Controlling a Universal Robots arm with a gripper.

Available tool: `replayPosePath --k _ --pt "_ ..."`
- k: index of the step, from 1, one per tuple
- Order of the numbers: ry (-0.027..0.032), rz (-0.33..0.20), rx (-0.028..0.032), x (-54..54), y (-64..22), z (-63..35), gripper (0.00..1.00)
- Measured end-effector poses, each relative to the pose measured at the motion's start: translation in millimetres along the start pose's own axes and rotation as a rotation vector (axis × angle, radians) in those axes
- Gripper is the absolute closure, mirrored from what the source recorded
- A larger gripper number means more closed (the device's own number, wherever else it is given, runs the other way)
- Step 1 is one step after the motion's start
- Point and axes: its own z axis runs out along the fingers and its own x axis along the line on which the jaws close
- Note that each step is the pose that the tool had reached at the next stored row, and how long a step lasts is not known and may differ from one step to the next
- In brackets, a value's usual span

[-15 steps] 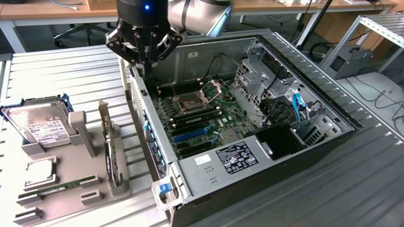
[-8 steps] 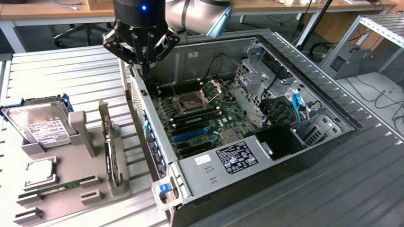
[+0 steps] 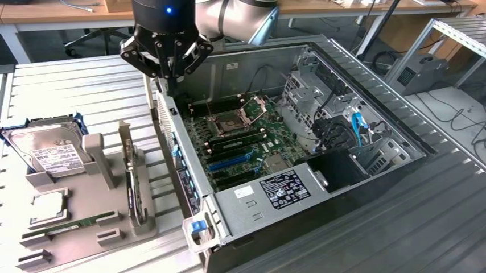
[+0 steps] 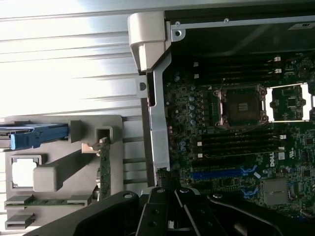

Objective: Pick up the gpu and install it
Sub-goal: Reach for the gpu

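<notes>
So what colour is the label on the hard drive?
The label is white with dark print, clearest in the exterior view.

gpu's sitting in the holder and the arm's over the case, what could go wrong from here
1. The gripper hangs right above the case's rear wall; a low move toward the holder could clip that edge.
2. The gpu stands on edge in the grey holder, close beside a tall post; an off-centre grasp could bump the post or tilt the card.

Black linked pincer [image 3: 169, 77] (1 blue light [image 3: 167, 9]), silvery-grey arm [image 3: 235, 14]
</notes>
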Motion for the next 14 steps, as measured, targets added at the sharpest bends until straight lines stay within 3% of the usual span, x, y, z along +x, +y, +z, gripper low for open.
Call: replayPosePath --k 14 --pt "-0.0001 0.000 -0.0001 8.0 -0.6 0.8 0.89"
